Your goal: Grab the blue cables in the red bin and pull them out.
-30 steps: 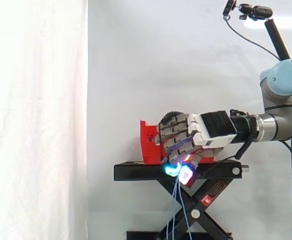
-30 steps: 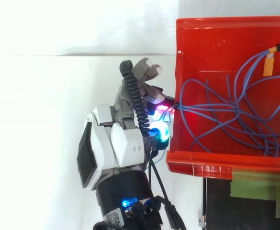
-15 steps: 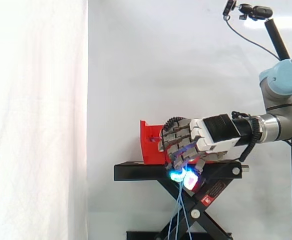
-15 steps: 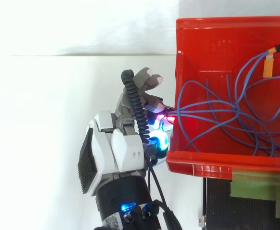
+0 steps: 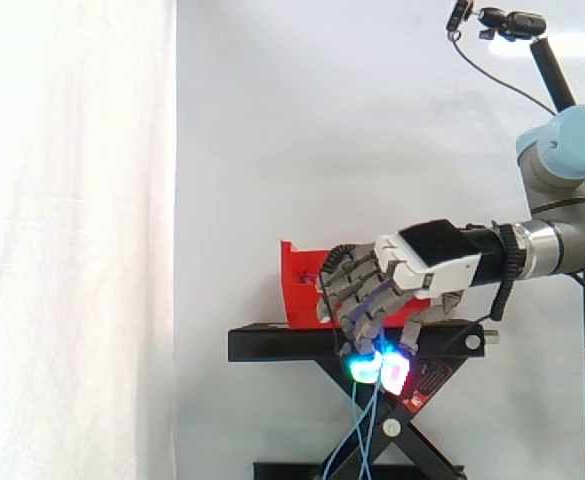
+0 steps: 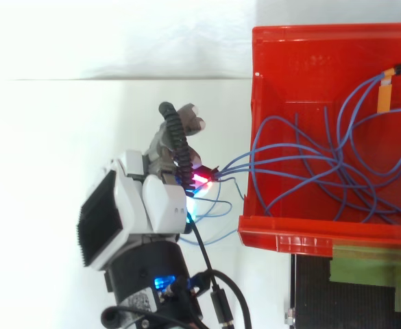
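Withdrawn from the red bin (image 6: 289, 233) ahead of it, robot hand (image 6: 152, 205) grips the blue cables (image 6: 337, 163), most loops not yet pulled out.

We are pinching the blue cables (image 6: 337, 163) in curled fingers (image 6: 199, 179), our hand (image 6: 152, 205) hanging just outside the red bin (image 6: 303, 48) and apart from its wall. The strands are running from the fingers over the edge into a loose tangle inside.
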Tool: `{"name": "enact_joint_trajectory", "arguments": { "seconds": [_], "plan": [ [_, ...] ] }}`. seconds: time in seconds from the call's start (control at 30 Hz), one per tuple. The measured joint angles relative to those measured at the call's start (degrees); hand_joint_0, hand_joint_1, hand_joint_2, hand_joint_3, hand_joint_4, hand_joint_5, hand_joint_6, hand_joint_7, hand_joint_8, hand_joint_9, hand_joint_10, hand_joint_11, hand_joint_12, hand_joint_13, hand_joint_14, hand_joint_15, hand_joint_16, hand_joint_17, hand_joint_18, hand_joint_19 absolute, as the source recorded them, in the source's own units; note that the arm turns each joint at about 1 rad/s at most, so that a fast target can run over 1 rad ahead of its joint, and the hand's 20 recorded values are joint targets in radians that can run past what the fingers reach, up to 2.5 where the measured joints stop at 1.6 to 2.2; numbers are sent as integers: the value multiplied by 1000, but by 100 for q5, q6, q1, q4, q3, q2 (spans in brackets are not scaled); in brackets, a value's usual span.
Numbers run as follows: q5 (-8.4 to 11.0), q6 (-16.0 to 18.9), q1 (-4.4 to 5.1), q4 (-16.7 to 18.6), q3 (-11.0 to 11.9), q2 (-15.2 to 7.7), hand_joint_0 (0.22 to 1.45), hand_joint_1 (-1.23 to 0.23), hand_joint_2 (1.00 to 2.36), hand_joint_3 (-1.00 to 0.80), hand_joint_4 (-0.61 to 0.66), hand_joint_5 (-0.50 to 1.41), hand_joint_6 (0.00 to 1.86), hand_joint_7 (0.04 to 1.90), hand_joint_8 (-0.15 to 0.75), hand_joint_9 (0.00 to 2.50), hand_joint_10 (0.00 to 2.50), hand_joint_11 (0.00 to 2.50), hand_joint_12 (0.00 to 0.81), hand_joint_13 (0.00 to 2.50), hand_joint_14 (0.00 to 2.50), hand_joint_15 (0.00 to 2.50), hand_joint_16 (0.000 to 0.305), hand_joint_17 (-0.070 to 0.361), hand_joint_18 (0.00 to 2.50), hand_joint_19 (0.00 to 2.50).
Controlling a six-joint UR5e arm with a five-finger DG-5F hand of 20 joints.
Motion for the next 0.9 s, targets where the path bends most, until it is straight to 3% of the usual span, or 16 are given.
{"name": "enact_joint_trajectory", "arguments": {
  "seconds": [0.27, 0.67, 0.9],
  "plan": [
    [211, 1045, 115, -190, 190, 0, 912, -777, 1000, -1000, 7, 827, 746, 642, 226, 966, 22, 1189, 329, 735, 20, 549, 39, 88, 523, 389],
    [793, 2863, 290, -693, 231, 34, 911, -779, 1000, -1000, 10, 829, 736, 648, 223, 965, 22, 1188, 327, 733, 21, 542, 39, 88, 523, 389],
    [1375, 3974, 496, -1167, 239, 43, 909, -779, 1000, -1000, 4, 829, 729, 653, 225, 963, 22, 1186, 327, 733, 20, 546, 39, 88, 523, 394]
  ]
}}
